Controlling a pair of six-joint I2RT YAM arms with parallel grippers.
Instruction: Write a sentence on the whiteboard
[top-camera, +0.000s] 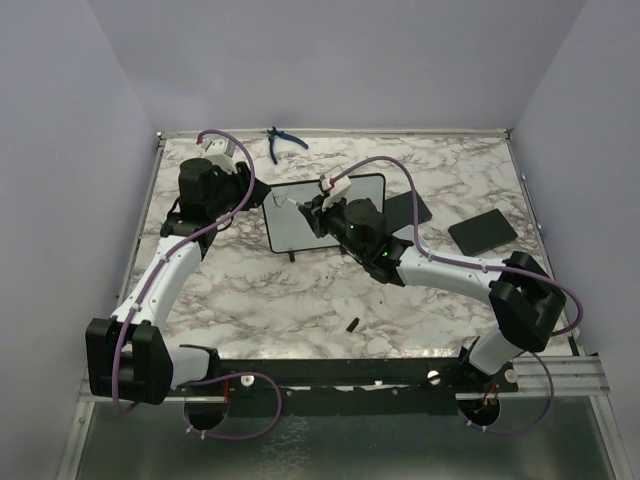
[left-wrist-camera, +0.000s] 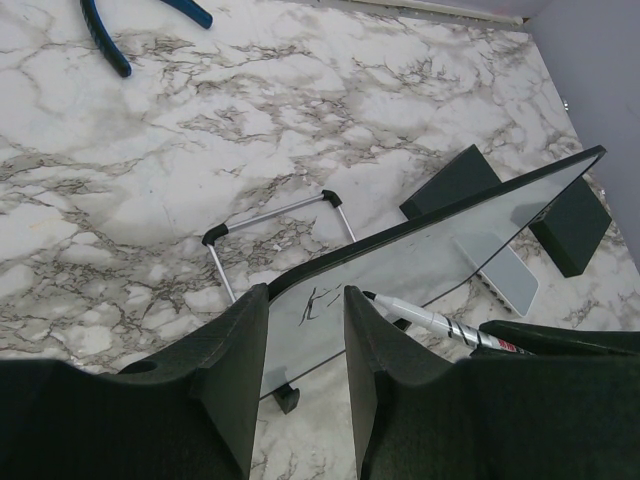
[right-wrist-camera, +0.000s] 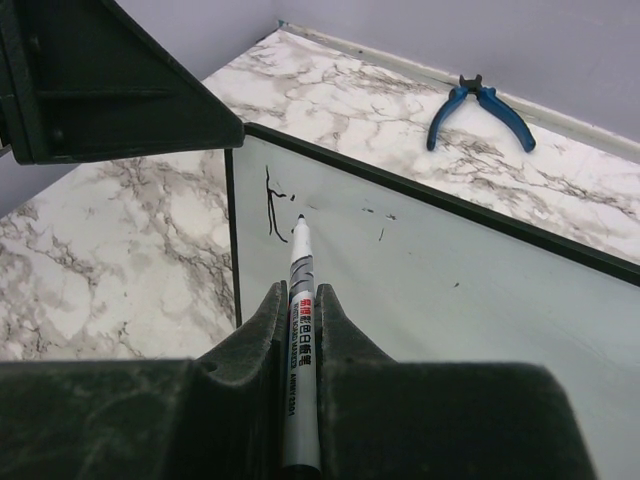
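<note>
Marker tip at the whiteboard's upper-left corner

The whiteboard (top-camera: 296, 232) stands tilted mid-table on the marble table (top-camera: 300, 295). The right gripper (right-wrist-camera: 300, 296) is clamped tight on a marker (right-wrist-camera: 300, 258), its tip at the board face beside the sentence (right-wrist-camera: 272, 210), which is only a few black strokes, unreadable. The left gripper (left-wrist-camera: 303, 300) sits half-closed astride the board's left edge, not pinching it.

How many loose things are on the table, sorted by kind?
whiteboard: 1
marker: 1
blue pliers: 1
black pads: 2
pale grey block: 1
small black piece: 1
Total: 7
</note>
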